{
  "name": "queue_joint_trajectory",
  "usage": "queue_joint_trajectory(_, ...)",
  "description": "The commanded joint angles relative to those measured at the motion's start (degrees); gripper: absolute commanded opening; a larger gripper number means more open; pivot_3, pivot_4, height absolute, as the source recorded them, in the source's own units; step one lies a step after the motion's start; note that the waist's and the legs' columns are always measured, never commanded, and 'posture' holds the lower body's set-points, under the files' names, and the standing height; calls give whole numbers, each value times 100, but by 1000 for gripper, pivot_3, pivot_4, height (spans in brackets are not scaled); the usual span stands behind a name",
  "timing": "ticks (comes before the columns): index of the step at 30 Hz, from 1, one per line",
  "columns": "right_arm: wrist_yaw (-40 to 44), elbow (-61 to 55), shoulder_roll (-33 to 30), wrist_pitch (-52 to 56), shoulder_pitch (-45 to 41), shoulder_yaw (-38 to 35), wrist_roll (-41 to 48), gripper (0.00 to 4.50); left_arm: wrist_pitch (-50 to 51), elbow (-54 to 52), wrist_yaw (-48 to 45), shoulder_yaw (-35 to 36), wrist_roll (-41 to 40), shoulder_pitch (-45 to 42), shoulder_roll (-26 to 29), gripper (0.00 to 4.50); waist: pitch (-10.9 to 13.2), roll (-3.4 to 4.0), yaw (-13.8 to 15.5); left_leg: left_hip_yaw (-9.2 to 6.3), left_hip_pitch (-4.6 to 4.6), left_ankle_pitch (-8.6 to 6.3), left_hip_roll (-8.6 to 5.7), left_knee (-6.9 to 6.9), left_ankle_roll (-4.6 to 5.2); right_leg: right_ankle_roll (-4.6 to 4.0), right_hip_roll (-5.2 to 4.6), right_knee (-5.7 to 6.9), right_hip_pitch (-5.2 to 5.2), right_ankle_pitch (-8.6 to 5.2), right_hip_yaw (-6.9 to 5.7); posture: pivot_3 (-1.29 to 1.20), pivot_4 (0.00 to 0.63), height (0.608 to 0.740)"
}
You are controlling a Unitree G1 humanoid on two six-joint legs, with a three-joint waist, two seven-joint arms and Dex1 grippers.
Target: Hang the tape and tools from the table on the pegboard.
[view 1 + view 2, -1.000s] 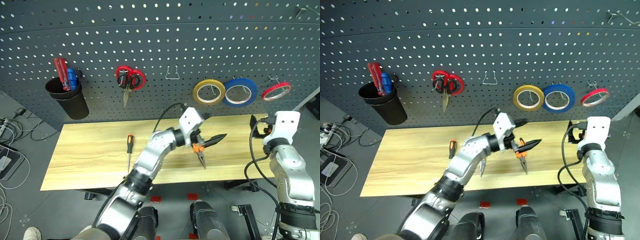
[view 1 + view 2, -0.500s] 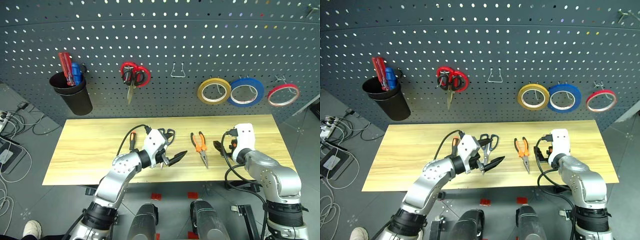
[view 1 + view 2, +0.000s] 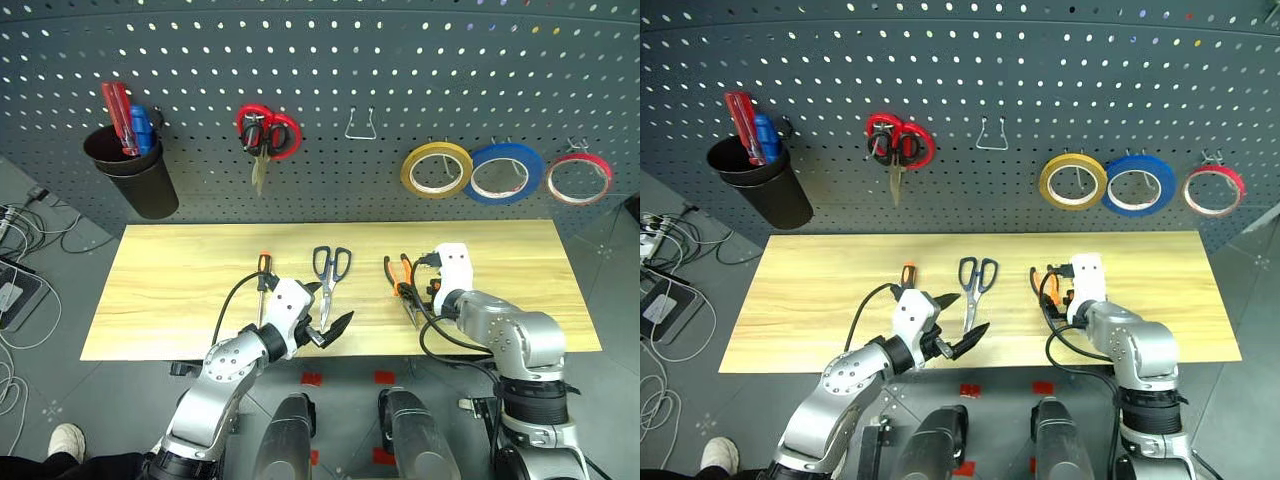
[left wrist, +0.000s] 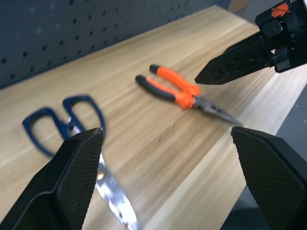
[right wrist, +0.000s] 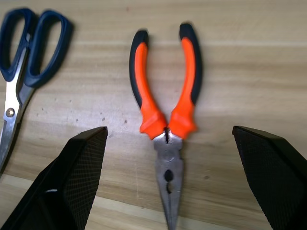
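With the red tape (image 3: 578, 178) already hung on a hook at the right end of the pegboard (image 3: 320, 90), beside the blue roll (image 3: 506, 174) and the yellow roll (image 3: 437, 169), what is left lies on the table (image 3: 180, 270): the screwdriver (image 3: 262, 282), the scissors (image 3: 328, 278) and the pliers (image 5: 165, 117). The right gripper (image 5: 165, 191) hangs over the pliers with its jaws spread wide and empty, the pliers lying between its fingers, which I take as lining up a grasp. The left gripper (image 3: 325, 322) waits released and empty by the scissors' blades near the table's front edge, perhaps to take them afterwards.
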Motion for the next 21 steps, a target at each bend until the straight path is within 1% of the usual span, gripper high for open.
queue_joint_trajectory(1,-82,19,79,-159,-10,103,-123,4464,-15,-256,58,75,-25,26,18,4500,53,0,9,0,0,0,0,0,0,0,0,0,0,0,0,98,430,740)
queue_joint_trajectory(9,-27,659,-72,-817,-353,473,-532,4464,89,-182,50,75,-147,-201,-59,4500,154,1,13,1,-6,1,-2,0,-1,0,2,4,-9,0,0,101,432,740)
queue_joint_trajectory(12,22,916,-104,-1033,-488,547,-646,4464,88,-173,41,80,-176,-211,-37,4500,175,-4,13,3,-22,1,-1,0,-1,0,5,6,-29,0,1,103,433,740)
queue_joint_trajectory(21,104,1346,24,-1216,-719,612,-738,4464,175,-342,131,185,-218,-61,19,4500,227,-4,30,3,-25,1,4,-4,-2,0,7,5,-34,0,2,135,431,740)
